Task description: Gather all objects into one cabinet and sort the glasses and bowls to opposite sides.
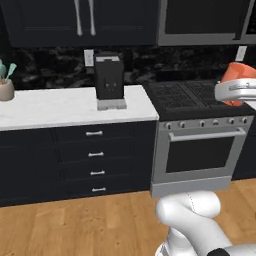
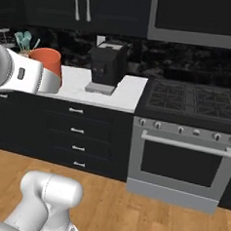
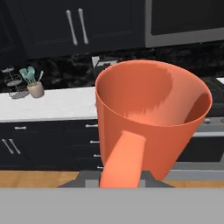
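Our gripper [image 3: 122, 175] is clamped tight on the orange-red cup [image 3: 151, 118]; we should carry it level, mouth clear of cabinet doors [image 3: 76, 26].

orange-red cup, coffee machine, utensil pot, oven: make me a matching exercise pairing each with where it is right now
Things:
1. orange-red cup
2. coffee machine
3. utensil pot
4. oven

Places:
A. under the stovetop burners, to the right of the drawers
B. on the white counter beside the wire basket stand
C. held up off the counter in the gripper, jaws shut on it
D. on the white counter next to the stove

Pairs: 1-C, 2-D, 3-B, 4-A
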